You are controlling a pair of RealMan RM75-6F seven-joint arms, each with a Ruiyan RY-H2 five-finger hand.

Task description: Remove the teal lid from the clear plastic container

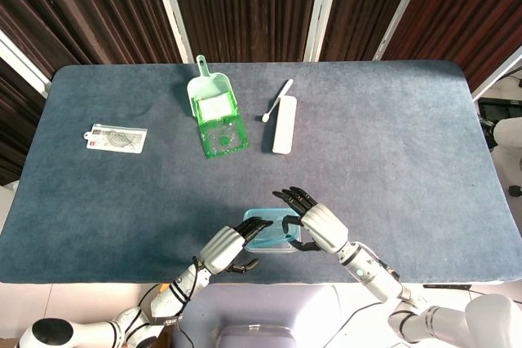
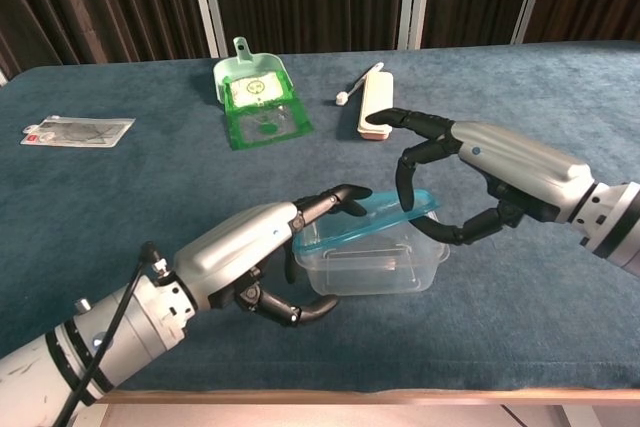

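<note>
Peeling the teal lid (image 2: 385, 213) off the container (image 2: 372, 261) at the near bench (image 2: 560, 127) edge: right hand (image 2: 500, 169) fingers grip the lid's tilted right end, left hand (image 2: 245, 252) fingertips rest on the lid's left end; lift straight, brace firmly.

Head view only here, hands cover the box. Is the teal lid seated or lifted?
Observer: Lifted on one side. In the chest view the teal lid tilts, with its right end raised off the clear container and its left end down at the rim.
Operator: Right hand got it?
Observer: The right hand has fingers over the lid's right end and its thumb under that edge.
Operator: Left hand?
Observer: The left hand has fingertips on the lid's left end. Its thumb curls low in front of the container, contact unclear.
</note>
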